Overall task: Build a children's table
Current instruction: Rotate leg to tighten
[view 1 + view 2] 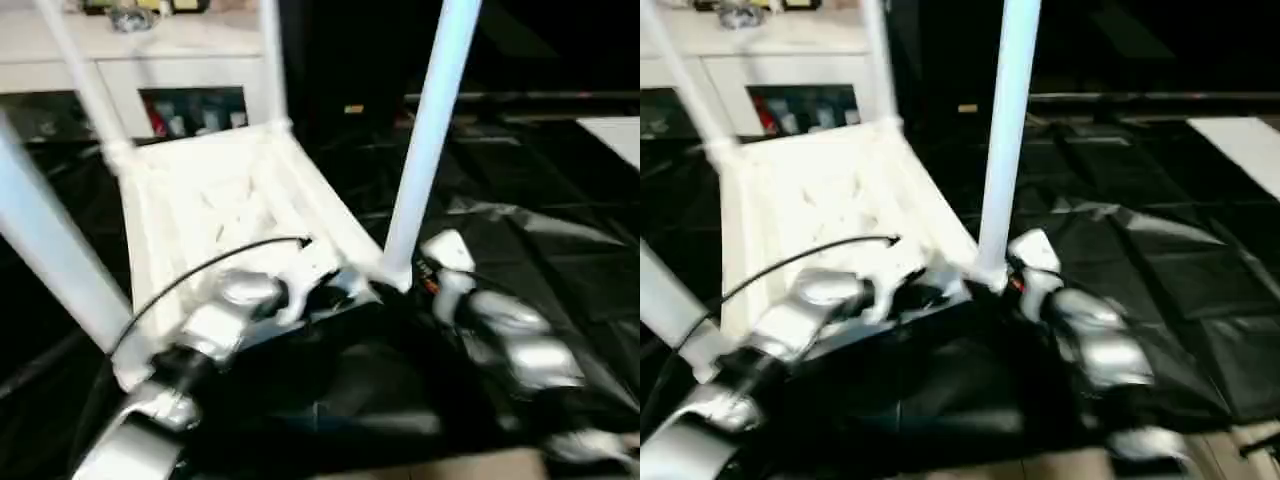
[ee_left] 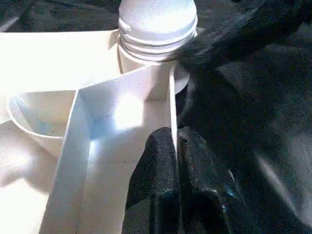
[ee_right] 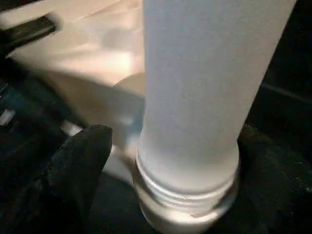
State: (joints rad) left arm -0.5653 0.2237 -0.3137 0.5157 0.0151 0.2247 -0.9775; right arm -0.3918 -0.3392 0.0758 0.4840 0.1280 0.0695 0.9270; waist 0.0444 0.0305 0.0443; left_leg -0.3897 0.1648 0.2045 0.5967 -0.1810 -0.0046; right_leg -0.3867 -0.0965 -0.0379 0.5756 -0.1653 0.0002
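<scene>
Children's table [image 1: 215,200] lies upside down on black sheeting [image 1: 560,270], ribbed underside up, at about 11 o'clock from my forearms. Four tube legs rise from its corners; the near right one, at 1 o'clock [image 1: 430,130], stands in its socket. My left end effector [image 2: 176,161] is clamped, fingers together, on a thin upright rib beside that socket. My right end effector [image 3: 165,161] stands apart, one black finger [image 3: 80,161] on each side of the leg's base, with a gap showing on the one side. I judge the table light, stiff, hollow plastic, smooth enough to slip under rubber pads. The ribs and rim give the surest hold on the top; a leg is best taken low, near its ringed collar [image 3: 185,192], where it levers least. Thin ribs could flex or crack if squeezed hard.
</scene>
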